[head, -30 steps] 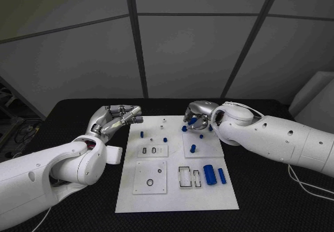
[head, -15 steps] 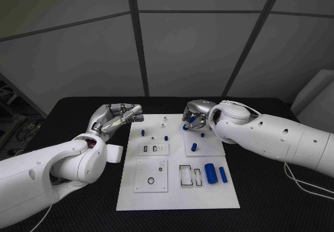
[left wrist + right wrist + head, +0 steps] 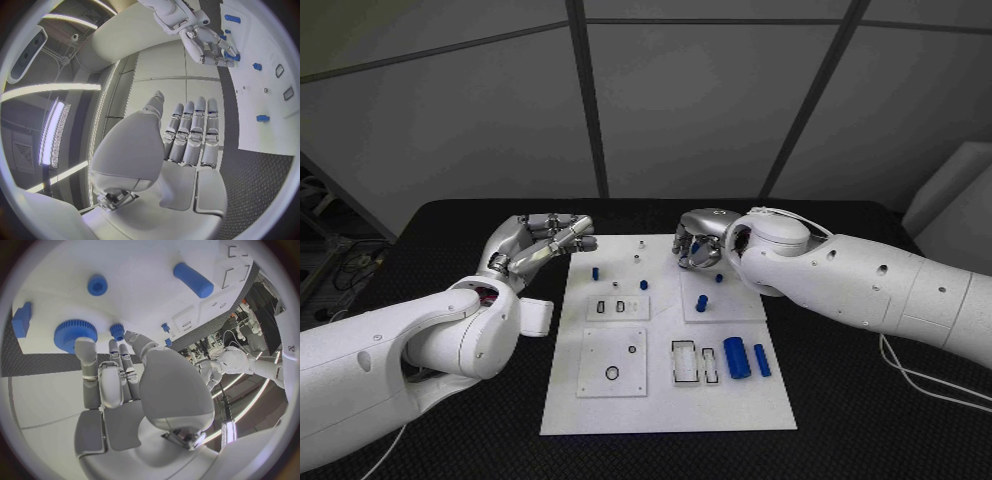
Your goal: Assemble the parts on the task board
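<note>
Right hand at the blue gear, far edge of the board

The right hand [image 3: 700, 243] hangs over the far end of the white board [image 3: 668, 400], fingers curled down beside a blue toothed gear [image 3: 75, 333]; I cannot tell whether a fingertip touches it or grips it. The gear looks like hard, light plastic, stiff and unlikely to break, and its ridged rim should offer the surest hold, pinched from both sides. It is round and flat, with fine teeth, near a small blue peg [image 3: 97, 284] and a blue cylinder [image 3: 193, 280]. The left hand [image 3: 540, 243] hovers at the board's left edge above the black worktop [image 3: 877, 400], fingers bent and apart, holding nothing.
</note>
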`<state>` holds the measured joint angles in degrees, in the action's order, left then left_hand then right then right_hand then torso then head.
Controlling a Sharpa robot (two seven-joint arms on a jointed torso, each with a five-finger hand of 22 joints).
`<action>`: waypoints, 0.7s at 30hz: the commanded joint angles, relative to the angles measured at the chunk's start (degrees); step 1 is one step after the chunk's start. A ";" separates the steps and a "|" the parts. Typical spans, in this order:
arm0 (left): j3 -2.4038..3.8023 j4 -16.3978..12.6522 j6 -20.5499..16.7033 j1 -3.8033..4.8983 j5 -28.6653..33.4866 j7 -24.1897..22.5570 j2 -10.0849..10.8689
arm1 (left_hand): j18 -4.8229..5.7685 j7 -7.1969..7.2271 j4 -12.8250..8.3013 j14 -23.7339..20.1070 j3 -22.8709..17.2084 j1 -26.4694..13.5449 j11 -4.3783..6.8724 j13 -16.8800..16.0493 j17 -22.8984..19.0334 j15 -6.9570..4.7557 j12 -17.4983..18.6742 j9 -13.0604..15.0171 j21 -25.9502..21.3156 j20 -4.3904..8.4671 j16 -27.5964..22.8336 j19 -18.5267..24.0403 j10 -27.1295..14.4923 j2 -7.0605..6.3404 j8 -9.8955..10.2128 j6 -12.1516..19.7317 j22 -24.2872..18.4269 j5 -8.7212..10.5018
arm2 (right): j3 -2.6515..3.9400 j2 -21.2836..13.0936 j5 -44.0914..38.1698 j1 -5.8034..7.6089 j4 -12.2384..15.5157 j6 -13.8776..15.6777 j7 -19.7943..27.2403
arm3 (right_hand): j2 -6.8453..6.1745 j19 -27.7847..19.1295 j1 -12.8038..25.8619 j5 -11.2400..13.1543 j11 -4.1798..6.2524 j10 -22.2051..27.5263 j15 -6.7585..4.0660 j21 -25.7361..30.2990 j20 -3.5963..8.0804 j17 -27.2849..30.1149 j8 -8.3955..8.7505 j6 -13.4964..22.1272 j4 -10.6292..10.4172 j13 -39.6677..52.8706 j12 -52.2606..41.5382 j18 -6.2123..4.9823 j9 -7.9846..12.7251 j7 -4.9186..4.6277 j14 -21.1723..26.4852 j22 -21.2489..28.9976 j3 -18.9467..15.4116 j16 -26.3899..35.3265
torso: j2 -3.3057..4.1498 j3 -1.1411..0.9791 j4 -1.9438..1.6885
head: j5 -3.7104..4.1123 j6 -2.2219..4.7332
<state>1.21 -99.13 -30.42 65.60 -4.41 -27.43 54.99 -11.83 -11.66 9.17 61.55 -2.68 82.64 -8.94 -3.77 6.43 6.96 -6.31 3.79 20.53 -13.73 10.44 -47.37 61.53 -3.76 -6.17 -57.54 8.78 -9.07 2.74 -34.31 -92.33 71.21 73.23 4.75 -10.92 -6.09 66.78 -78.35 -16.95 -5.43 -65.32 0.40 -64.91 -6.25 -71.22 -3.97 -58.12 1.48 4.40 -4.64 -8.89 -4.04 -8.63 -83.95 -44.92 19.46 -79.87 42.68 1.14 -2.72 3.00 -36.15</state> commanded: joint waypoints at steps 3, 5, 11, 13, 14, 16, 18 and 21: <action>0.07 -0.15 0.79 0.10 -0.55 -0.11 0.08 | 1.37 -0.51 -0.08 -0.39 0.41 -0.55 -0.35 0.02 0.01 0.19 0.26 -0.08 -0.01 -0.05 -0.14 0.36 -0.05 -0.04 0.28 0.03 -0.04 0.24 | 0.03 0.11 -0.60 0.13 -0.28 -1.96 -0.34 | -0.17 0.26 -0.52 -0.35 0.12 -0.45 0.31 -0.41 0.18 -0.08 -0.06 -0.11 0.03 0.04 -0.26 0.75 -0.09 -0.12 -3.11 -0.10 0.59 -0.43 | 0.05 0.00 -0.14 | 0.03 -0.09; 0.07 -0.16 0.83 0.11 -0.55 -0.08 0.11 | 1.37 -0.51 -0.08 -0.39 0.41 -0.55 -0.35 0.02 0.01 0.19 0.26 -0.08 -0.01 -0.05 -0.14 0.36 -0.05 -0.04 0.28 0.03 -0.04 0.24 | 0.03 0.12 -0.73 0.12 -0.41 -2.21 -0.47 | -0.21 0.23 -0.52 -0.36 0.10 -0.43 0.32 -0.45 0.19 -0.08 -0.08 -0.18 0.04 0.02 -0.23 0.75 -0.10 -0.14 -3.10 -0.13 0.65 -0.45 | 0.07 0.00 -0.10 | 0.02 -0.09; 0.07 -0.19 0.88 0.12 -0.55 -0.03 0.19 | 1.37 -0.51 -0.08 -0.39 0.41 -0.55 -0.35 0.02 0.01 0.19 0.26 -0.08 -0.01 -0.05 -0.14 0.36 -0.05 -0.04 0.28 0.03 -0.04 0.24 | 0.02 0.13 -0.92 0.12 -0.63 -2.77 -0.64 | -0.36 0.13 -0.51 -0.38 0.04 -0.31 0.37 -0.55 0.18 -0.06 -0.13 -0.33 0.06 -0.03 -0.10 0.76 -0.13 -0.18 -3.07 -0.20 0.81 -0.49 | 0.13 -0.04 -0.04 | -0.01 -0.16; 0.07 -0.19 0.91 0.12 -0.55 -0.01 0.20 | 1.37 -0.51 -0.08 -0.39 0.41 -0.55 -0.35 0.02 0.01 0.19 0.26 -0.08 -0.01 -0.05 -0.14 0.36 -0.05 -0.04 0.28 0.03 -0.04 0.24 | 0.02 0.14 -0.96 0.12 -0.67 -2.85 -0.61 | -0.40 0.09 -0.50 -0.38 0.01 -0.24 0.39 -0.58 0.17 -0.07 -0.14 -0.37 0.07 -0.06 -0.04 0.76 -0.13 -0.19 -3.06 -0.21 0.87 -0.51 | 0.13 -0.02 -0.05 | -0.02 -0.16; 0.07 -0.19 0.91 0.13 -0.55 -0.01 0.20 | 1.37 -0.51 -0.08 -0.39 0.41 -0.55 -0.35 0.02 0.01 0.19 0.26 -0.08 -0.01 -0.05 -0.14 0.36 -0.05 -0.04 0.28 0.03 -0.04 0.24 | 0.02 0.14 -0.98 0.12 -0.69 -2.84 -0.59 | -0.44 0.04 -0.49 -0.38 -0.02 -0.16 0.41 -0.62 0.16 -0.06 -0.16 -0.42 0.07 -0.08 0.02 0.76 -0.14 -0.20 -3.05 -0.23 0.94 -0.52 | 0.14 -0.02 -0.06 | -0.01 -0.18; 0.07 -0.19 0.91 0.13 -0.55 0.00 0.21 | 1.37 -0.53 -0.11 -0.41 0.42 -0.56 -0.38 0.02 0.01 0.21 0.33 -0.08 0.03 -0.06 -0.22 0.31 -0.09 -0.02 0.35 0.05 -0.03 0.24 | 0.02 0.14 -1.00 0.12 -0.71 -2.82 -0.54 | -0.45 0.02 -0.49 -0.38 -0.03 -0.14 0.42 -0.61 0.16 -0.05 -0.17 -0.45 0.07 -0.09 0.03 0.76 -0.15 -0.21 -3.04 -0.21 0.96 -0.52 | 0.14 -0.02 -0.06 | -0.01 -0.18; 0.08 -0.19 0.90 0.13 -0.55 0.02 0.23 | 1.37 -0.53 -0.11 -0.41 0.42 -0.56 -0.38 0.02 0.01 0.21 0.33 -0.08 0.03 -0.06 -0.22 0.31 -0.09 -0.02 0.35 0.05 -0.03 0.24 | 0.02 0.13 -1.01 0.12 -0.72 -2.78 -0.46 | -0.45 0.02 -0.49 -0.38 -0.03 -0.14 0.42 -0.61 0.16 -0.05 -0.17 -0.45 0.07 -0.09 0.03 0.76 -0.15 -0.21 -3.04 -0.21 0.96 -0.52 | 0.18 -0.03 -0.05 | 0.09 -0.15; 0.08 -0.18 0.90 0.14 -0.55 0.07 0.25 | 1.37 -0.53 -0.11 -0.41 0.42 -0.56 -0.38 0.02 0.01 0.21 0.33 -0.08 0.03 -0.06 -0.22 0.31 -0.09 -0.02 0.35 0.05 -0.03 0.24 | 0.01 0.08 -1.02 0.12 -0.66 -2.60 -0.34 | -0.37 -0.08 -0.53 -0.41 -0.05 -0.24 0.46 -0.84 0.12 -0.11 -0.32 -0.86 0.05 -0.09 0.05 0.77 -0.22 -0.23 -3.02 -0.43 1.32 -0.62 | 0.19 -0.02 -0.05 | 0.05 -0.20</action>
<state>1.22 -99.17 -30.24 65.64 -4.43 -27.17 55.20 -11.83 -11.66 9.00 61.34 -2.52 82.64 -8.94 -3.77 6.42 7.17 -6.31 3.79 20.54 -13.73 10.44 -47.37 61.53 -3.76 -6.18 -57.53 8.79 -9.07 2.74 -34.22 -92.88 71.22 72.52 2.64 -11.33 -6.39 66.77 -78.65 -17.16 -5.43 -65.31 0.40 -65.57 -6.25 -71.28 -3.97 -58.65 1.50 4.39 -4.64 -8.90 -4.21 -8.89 -83.95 -45.32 20.56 -80.15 42.84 1.12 -2.81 3.07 -36.32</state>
